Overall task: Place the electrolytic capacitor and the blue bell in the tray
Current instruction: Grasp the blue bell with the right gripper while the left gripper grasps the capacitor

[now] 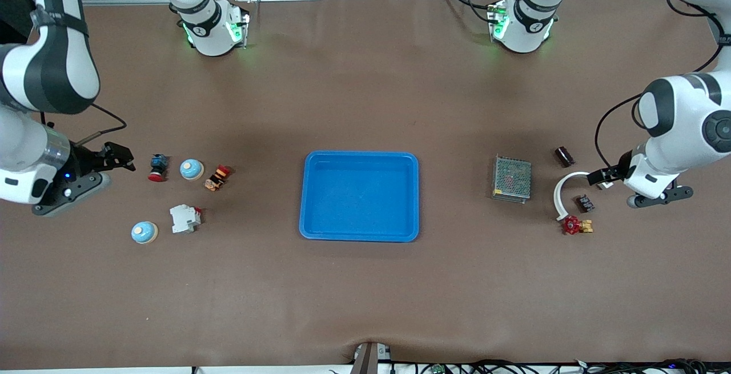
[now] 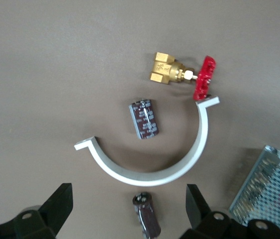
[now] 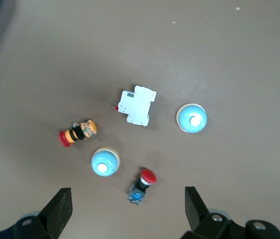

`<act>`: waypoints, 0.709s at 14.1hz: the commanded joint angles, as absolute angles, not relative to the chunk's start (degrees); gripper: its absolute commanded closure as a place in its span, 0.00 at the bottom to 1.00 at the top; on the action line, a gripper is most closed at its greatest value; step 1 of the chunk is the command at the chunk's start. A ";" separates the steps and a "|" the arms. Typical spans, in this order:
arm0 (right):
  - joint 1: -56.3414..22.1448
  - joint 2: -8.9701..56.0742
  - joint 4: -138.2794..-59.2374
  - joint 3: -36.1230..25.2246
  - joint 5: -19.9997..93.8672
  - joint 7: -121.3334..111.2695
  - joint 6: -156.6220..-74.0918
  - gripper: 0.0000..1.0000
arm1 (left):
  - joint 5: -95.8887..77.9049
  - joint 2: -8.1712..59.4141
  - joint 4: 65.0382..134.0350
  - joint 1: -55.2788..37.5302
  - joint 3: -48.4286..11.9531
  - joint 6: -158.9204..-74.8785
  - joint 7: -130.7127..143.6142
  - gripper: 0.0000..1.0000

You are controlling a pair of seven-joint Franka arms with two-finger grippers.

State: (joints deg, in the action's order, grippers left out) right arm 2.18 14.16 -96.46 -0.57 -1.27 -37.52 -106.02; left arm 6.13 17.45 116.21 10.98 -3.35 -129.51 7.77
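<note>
The blue tray (image 1: 311, 197) lies mid-table and holds nothing. A dark cylindrical capacitor (image 1: 565, 156) with metal terminals lies at the left arm's end; in the left wrist view (image 2: 146, 215) it lies below and between the fingers. My left gripper (image 1: 604, 177) (image 2: 129, 209) hovers open beside it. Two blue bells lie at the right arm's end: one (image 1: 191, 169) (image 3: 104, 162) farther from the camera, one (image 1: 144, 232) (image 3: 191, 118) nearer. My right gripper (image 1: 120, 157) (image 3: 128, 211) hovers open, empty, beside a red push button (image 1: 158, 167) (image 3: 142, 186).
Near the capacitor lie a white half ring (image 1: 565, 191) (image 2: 154, 172), a second dark printed cylinder (image 1: 584, 203) (image 2: 144, 119), a red-handled brass valve (image 1: 577, 225) (image 2: 179, 74) and a grey mesh box (image 1: 511, 179) (image 2: 269, 184). By the bells lie a white breaker (image 1: 185, 218) (image 3: 137, 105) and an orange-red part (image 1: 217, 177) (image 3: 78, 132).
</note>
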 commanded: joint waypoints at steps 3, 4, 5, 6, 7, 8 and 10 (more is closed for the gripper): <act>5.62 20.73 -95.54 -0.09 -2.02 -53.06 -111.78 0.00 | 6.42 24.68 110.32 12.22 -3.60 -130.52 8.17 0.00; 5.89 22.22 -95.54 -0.09 -2.02 -55.09 -113.19 0.00 | 6.33 25.74 109.69 12.13 -3.60 -130.52 8.17 0.00; 5.98 23.37 -95.45 -0.09 -2.20 -56.50 -114.77 0.00 | 6.15 26.45 109.08 12.22 -3.60 -130.60 8.26 0.00; 5.98 24.60 -95.45 -0.09 -2.28 -58.43 -116.35 0.00 | 6.07 27.33 108.29 12.13 -3.60 -130.61 8.35 0.00; 6.15 25.74 -95.36 -0.17 -2.37 -60.19 -117.59 0.00 | 6.06 28.55 107.41 12.13 -3.60 -130.69 8.44 0.00; 6.50 26.62 -95.36 -0.09 -2.37 -60.90 -118.38 0.00 | 6.06 29.52 106.79 12.13 -3.60 -131.22 8.35 0.00; 6.68 28.55 -95.27 -0.17 -2.63 -61.43 -120.92 0.00 | 5.37 31.19 106.26 12.04 -3.60 -133.05 8.52 0.00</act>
State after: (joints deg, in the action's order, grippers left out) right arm 5.54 26.77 -96.53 -0.80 -1.43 -59.75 -119.63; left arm 6.05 28.97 108.16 11.92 -3.38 -131.69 7.94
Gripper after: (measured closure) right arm 0.000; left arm 0.000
